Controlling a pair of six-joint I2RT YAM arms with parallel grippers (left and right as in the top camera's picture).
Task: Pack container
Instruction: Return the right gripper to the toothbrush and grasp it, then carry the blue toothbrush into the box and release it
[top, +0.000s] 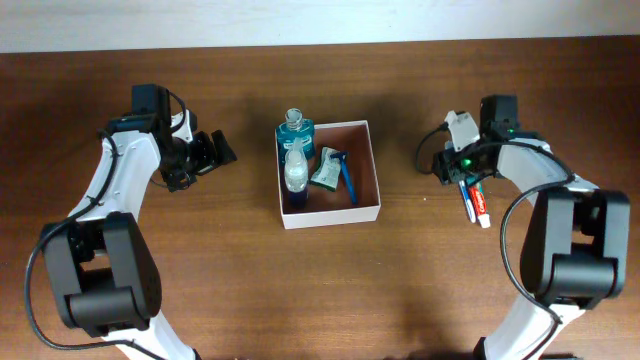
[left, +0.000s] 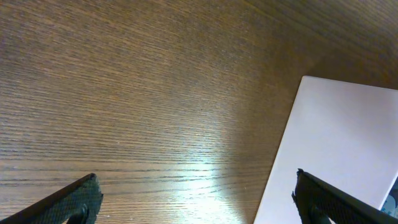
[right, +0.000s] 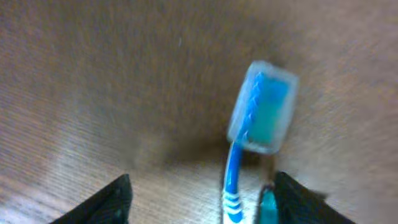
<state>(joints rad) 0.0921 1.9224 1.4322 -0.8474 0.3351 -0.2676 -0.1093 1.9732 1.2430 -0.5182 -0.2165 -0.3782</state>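
Note:
The container (top: 332, 213) is a square white-walled box with a reddish-brown inside at mid-table. In it are a teal bottle (top: 296, 128), a clear spray bottle (top: 295, 170), a green packet (top: 325, 168) and a blue razor (top: 348, 180). My left gripper (top: 222, 150) is open and empty just left of the box; its wrist view (left: 199, 210) shows the box's white wall (left: 339, 137). My right gripper (top: 460, 172) is open, low over a blue capped toothbrush (right: 260, 109). The brush handle lies between the fingers (right: 204, 205), nearer the right one.
A red-and-white toothpaste tube (top: 481, 205) lies beside the toothbrush (top: 466, 196) on the right of the brown wooden table (top: 200, 260). A white camera housing sits on the right arm's wrist.

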